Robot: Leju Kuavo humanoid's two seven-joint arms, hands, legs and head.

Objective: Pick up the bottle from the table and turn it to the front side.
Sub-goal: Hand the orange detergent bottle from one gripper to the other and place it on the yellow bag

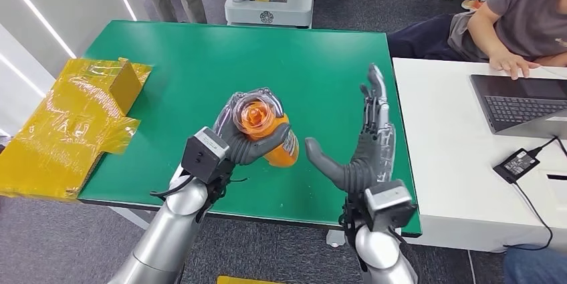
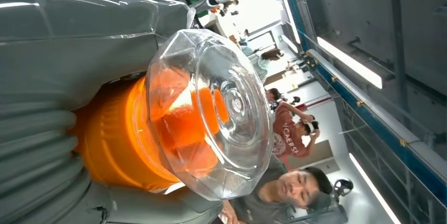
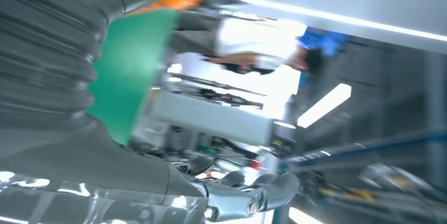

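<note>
Left hand [image 1: 244, 138] grips orange bottle [image 1: 267, 130]

**A green table in a busy grey room**

A flat green table [image 1: 200, 63] stands on a grey carpet floor [image 1: 53, 244]. A plain white desk [image 1: 455, 164] touches its side. A dark open laptop [image 1: 518, 103] and a small black charger block [image 1: 516, 162] sit on the desk. Crinkly yellow plastic wrapping [image 1: 70, 123] lies along the table's left edge. Long white strip lights [image 2: 348, 61] glow overhead.
</note>
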